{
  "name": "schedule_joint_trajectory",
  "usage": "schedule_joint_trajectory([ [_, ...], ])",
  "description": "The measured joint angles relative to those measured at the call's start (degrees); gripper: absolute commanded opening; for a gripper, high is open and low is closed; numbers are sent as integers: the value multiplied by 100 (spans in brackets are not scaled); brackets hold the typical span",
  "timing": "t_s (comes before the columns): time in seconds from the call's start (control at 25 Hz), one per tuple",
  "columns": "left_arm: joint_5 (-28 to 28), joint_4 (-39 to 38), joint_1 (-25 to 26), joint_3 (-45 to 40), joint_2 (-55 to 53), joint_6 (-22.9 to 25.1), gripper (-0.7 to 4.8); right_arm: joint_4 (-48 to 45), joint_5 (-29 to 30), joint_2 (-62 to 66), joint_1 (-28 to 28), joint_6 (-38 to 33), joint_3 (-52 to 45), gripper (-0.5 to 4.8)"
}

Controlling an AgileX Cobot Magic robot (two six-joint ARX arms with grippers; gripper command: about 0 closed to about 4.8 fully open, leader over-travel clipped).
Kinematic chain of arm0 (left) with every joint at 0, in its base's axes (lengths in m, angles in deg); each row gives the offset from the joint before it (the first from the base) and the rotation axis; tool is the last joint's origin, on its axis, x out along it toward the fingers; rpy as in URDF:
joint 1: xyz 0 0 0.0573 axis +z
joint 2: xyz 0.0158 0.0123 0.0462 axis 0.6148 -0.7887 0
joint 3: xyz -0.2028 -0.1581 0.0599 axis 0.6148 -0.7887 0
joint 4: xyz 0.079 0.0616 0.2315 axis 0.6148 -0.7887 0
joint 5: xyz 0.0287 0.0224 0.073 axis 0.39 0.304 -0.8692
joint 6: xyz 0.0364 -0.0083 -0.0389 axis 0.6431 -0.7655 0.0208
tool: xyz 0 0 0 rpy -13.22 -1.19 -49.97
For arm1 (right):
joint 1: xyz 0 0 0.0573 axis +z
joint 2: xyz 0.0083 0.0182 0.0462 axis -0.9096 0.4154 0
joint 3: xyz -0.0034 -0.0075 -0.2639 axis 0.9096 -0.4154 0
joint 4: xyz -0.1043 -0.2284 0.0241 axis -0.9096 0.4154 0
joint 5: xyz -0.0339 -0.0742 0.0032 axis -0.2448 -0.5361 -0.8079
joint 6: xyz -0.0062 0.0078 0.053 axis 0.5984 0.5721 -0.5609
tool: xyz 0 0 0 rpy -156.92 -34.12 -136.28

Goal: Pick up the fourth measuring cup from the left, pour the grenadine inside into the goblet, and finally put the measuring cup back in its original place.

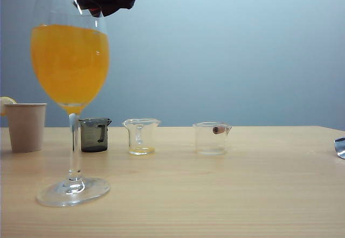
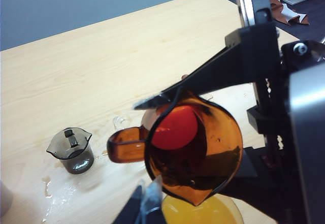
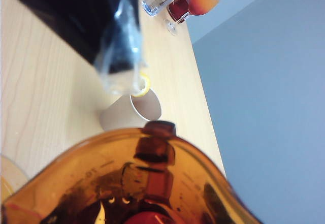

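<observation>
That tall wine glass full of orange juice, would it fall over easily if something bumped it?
Probably yes. The goblet carries its juice high in a wide bowl on a thin stem above a small foot, so it looks top-heavy. It appears to be thin glass, likely fragile. The right gripper tilts the amber cup just above its rim.

Robot lab setup, bare wooden table (image 1: 259, 184), plain blue backdrop (image 1: 242, 49)

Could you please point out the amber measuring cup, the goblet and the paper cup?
amber measuring cup (image 2: 203, 148), left wrist view, on its inner wall.
goblet (image 1: 70, 65), exterior view, on its juice-filled bowl.
paper cup (image 1: 26, 127), exterior view, on its side wall.
</observation>
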Motion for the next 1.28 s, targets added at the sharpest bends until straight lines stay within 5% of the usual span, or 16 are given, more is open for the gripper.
schedule_joint_trajectory([
  [1.28,358,-363,0,0,0,0,-5,0,-46,0,57,1381,-2,-1],
])
